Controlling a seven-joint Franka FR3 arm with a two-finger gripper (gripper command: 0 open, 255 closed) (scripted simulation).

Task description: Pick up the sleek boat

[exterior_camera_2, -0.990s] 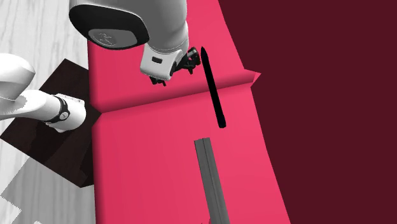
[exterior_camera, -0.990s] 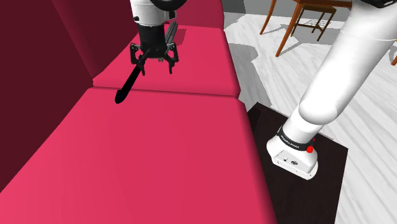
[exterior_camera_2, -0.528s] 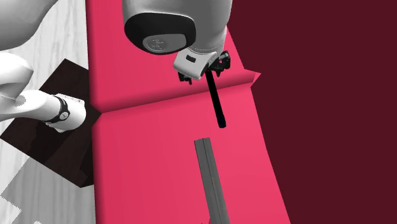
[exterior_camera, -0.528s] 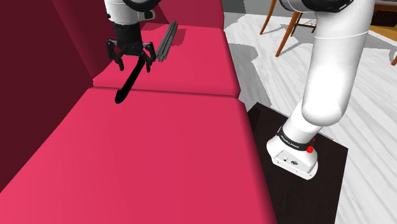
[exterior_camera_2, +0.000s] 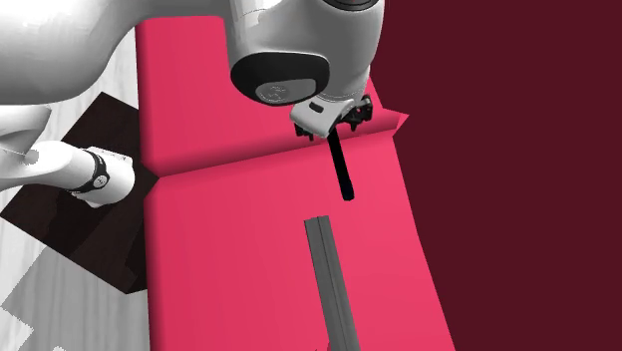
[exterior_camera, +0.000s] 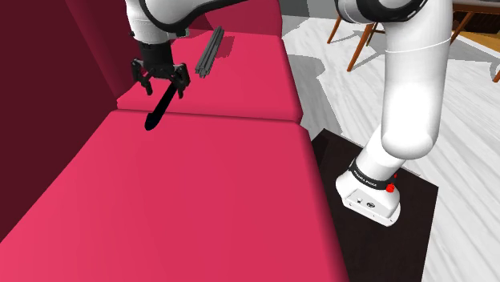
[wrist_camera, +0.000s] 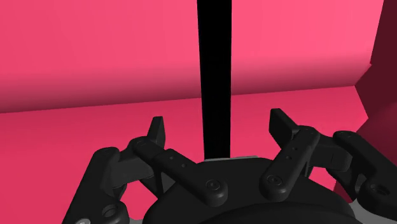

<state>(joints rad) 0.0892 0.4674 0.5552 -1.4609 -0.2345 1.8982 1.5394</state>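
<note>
Boat (exterior_camera: 160,108): matte black, long and needle-thin.
Hand (wrist_camera: 219,121): wide open astride the boat's end, gripping nothing.
Sofa (exterior_camera: 200,184): smooth crimson cushions beneath the boat.

The arm (exterior_camera: 413,88) is built of fat, smooth white tubes with rounded ends, joined by dark grey bands. Its foot (exterior_camera: 367,195) is a white flared collar with a tiny round mark on the front. Above the collar sits a black ring (exterior_camera: 373,169) (pale marks run along it), with a small red button (exterior_camera: 391,187) just below it. A dark grey round cap (exterior_camera_2: 281,80) bearing a pale logo closes the wrist joint. The gripper (wrist_camera: 219,125) is all black. It has jointed link bars, round pivot screws (wrist_camera: 215,186) and 2 blunt fingers (wrist_camera: 284,125) dotted with small dimples.
</note>
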